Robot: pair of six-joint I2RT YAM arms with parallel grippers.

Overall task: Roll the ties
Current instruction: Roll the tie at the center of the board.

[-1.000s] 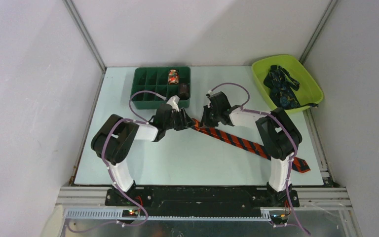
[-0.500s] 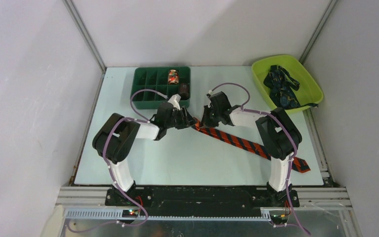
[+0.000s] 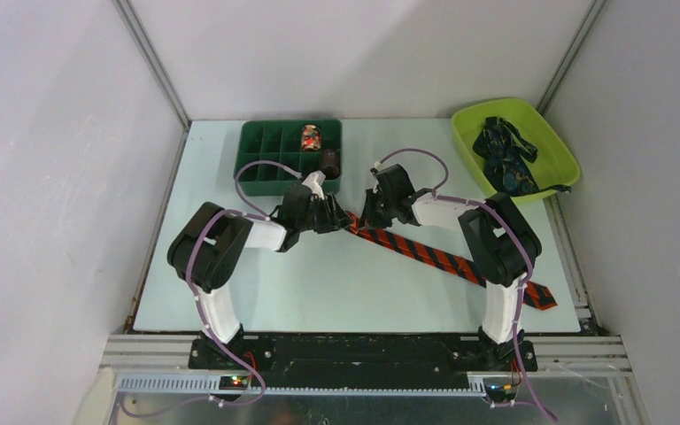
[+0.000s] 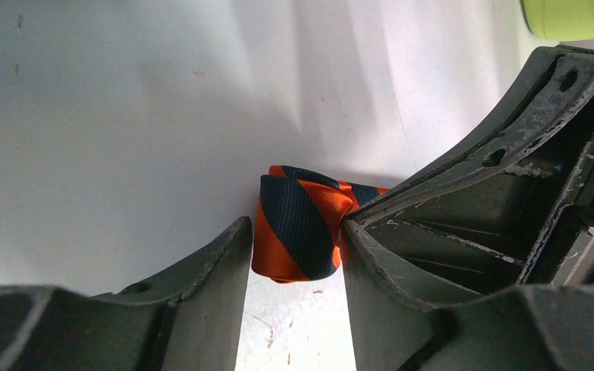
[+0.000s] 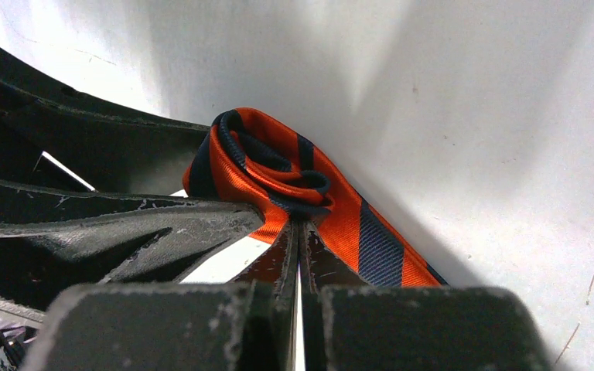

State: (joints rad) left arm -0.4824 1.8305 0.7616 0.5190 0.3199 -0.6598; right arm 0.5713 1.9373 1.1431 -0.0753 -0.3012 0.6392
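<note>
Walls [image 3: 363,53] of plain grey-white close the booth on three sides, with metal rails running up the two far corners. The surface [image 3: 257,283] below is pale, a faint blue-white, with a few small scuffs and specks in my wrist views. My landmark is the green tray [image 3: 246,133] of compartments, set at the far edge.

Two compartments on the tray's right side hold a patterned roll [image 3: 311,138] and, nearer me, a dark roll [image 3: 329,162]. Well off to the right of the tray, at the far right corner, a lime basin [image 3: 560,146] holds the navy ties [image 3: 505,159] in a loose heap.

The red-orange tie [image 3: 425,252] lies just in front of the tray's right near corner. Its end there is wound into a small roll, and the rest runs flat and diagonal away from the tray, under my right arm, to the near right edge of the surface.

My left claw [image 4: 295,232] is closing on that roll, one finger on each side. My right claw [image 5: 298,228] meets it from the other side, its fingers drawn nearly together and nipping the fabric where the strip leaves the roll. Purple cables [image 3: 252,168] loop from my left arm over the tray's near rim.
</note>
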